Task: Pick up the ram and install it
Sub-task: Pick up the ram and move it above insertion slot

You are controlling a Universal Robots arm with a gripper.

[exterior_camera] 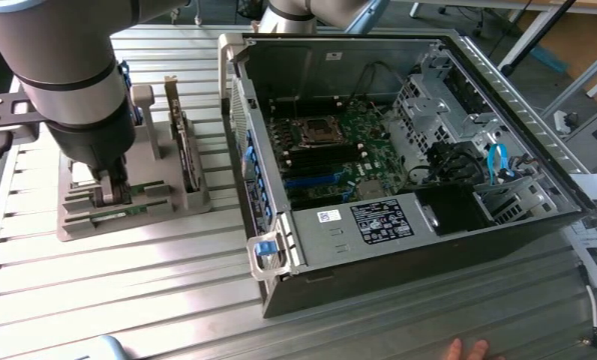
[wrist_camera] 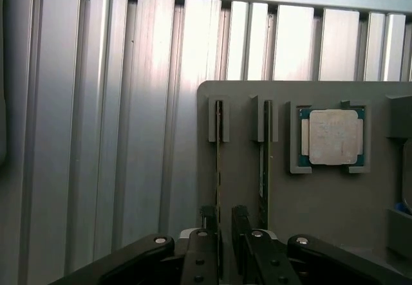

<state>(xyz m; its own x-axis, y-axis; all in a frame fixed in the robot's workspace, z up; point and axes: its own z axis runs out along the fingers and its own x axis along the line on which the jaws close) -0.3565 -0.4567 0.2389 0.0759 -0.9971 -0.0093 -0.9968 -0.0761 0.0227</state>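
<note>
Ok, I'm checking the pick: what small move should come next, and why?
Probably lower the gripper: its open fingers are still above the ram, which stands on edge in the holder and is not yet gripped.

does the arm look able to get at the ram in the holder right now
Likely yes: the open jaws hover above the ram, upright in its holder, nothing between; the next stick sits just outside.

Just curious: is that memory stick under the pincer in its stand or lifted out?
In. The ram stands on edge in a slot of the grey stand, below the fingers of the open pincer.
</note>
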